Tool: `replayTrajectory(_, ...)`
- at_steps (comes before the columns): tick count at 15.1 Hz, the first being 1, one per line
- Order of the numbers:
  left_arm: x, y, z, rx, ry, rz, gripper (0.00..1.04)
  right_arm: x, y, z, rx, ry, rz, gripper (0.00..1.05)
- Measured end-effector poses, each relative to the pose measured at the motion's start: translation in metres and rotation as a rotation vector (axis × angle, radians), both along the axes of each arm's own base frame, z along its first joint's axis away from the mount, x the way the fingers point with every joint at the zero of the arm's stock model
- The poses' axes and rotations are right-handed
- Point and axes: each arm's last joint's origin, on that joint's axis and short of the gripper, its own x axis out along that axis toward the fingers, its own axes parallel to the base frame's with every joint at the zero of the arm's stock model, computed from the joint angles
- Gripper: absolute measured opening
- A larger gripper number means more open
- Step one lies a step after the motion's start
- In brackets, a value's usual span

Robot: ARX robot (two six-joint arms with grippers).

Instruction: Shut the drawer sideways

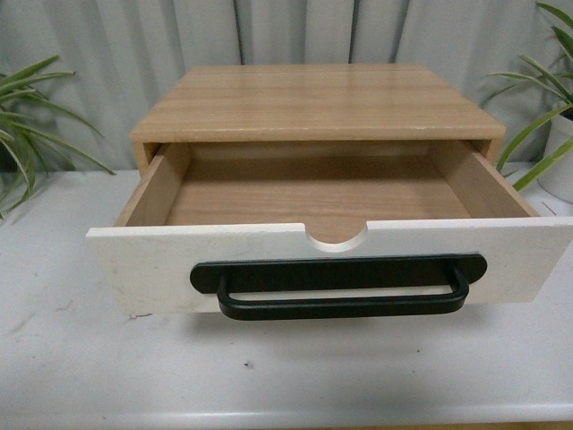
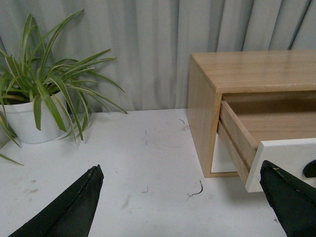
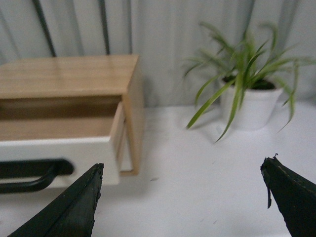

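L gripper (image 2: 179, 166) is open wide. Its two black fingers (image 2: 74, 205) are spread far apart w/ only bare table (image 2: 148, 148) btw them. It hangs low over the table, off the left side of the drawer (image 2: 291, 150). One fingertip sits right by the drawer's left front corner; contact can't be told. Out past the other finger, well apart, stands the left plant (image 2: 49, 84) in the left pot (image 2: 27, 123), which is white.

R gripper (image 3: 182, 163) is spread just as wide and grips nothing. It is low over the table off the drawer's right side. The white drawer front and the end of the black handle (image 3: 34, 168) lie beside one finger, apart from it. The right plant (image 3: 247, 69), in the white right pot (image 3: 252, 106), stands further out toward the other finger.

Btw the two grippers the drawer is pulled well out of the wood cabinet (image 1: 313, 98), front facing the robot. Inside it's light wood, floor showing bare. The top edge of the front has a half-round notch at mid, w/ the long bar handle just under it.

Count: 1 drawer, 1 handle, 1 cabinet, 2 plants, 2 pots.

Around: the cabinet sits on the white table, w/ one plant to each side of it and near its back corners. A grey curtain (image 1: 269, 31) hangs behind everything. The table strip btw each gripper and the drawer's sides shows only small scuffs. The long leaves of both plants reach toward the cabinet but stay apart from the drawer.
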Motion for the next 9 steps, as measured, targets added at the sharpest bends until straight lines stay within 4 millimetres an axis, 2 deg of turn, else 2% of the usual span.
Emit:
replayTrajectory(1, 0.000, -0.002, -0.003, -0.069, 0.189, 0.086, 0.98, 0.004, -0.003, -0.002, 0.120, 0.117, 0.041, 0.98)
replayTrajectory(2, 0.003, -0.007, 0.004, -0.125, 0.400, 0.195, 0.98, 0.012, -0.007, 0.004, 0.256, 0.136, 0.023, 0.98)
replayTrajectory(3, 0.006, -0.006, 0.010, -0.208, 0.410, 0.318, 0.98, 0.021, -0.007, 0.019, 0.307, 0.090, 0.042, 0.98)
replayTrajectory(4, 0.010, -0.004, 0.017, -0.269, 0.368, 0.347, 0.98, 0.032, -0.007, 0.037, 0.305, 0.041, 0.054, 0.98)
replayTrajectory(5, 0.016, -0.003, 0.030, -0.303, 0.313, 0.338, 0.98, 0.042, -0.004, 0.047, 0.281, 0.023, 0.076, 0.98)
replayTrajectory(6, 0.023, -0.003, 0.041, -0.292, 0.282, 0.328, 0.98, 0.051, -0.001, 0.054, 0.237, 0.021, 0.097, 0.98)
replayTrajectory(8, 0.047, -0.014, 0.063, -0.115, 0.248, 0.206, 0.98, 0.080, 0.014, 0.071, -0.061, 0.016, 0.180, 0.98)
replayTrajectory(9, 0.057, -0.029, 0.077, 0.050, 0.238, 0.057, 0.98, 0.087, 0.023, 0.078, -0.257, -0.026, 0.222, 0.98)
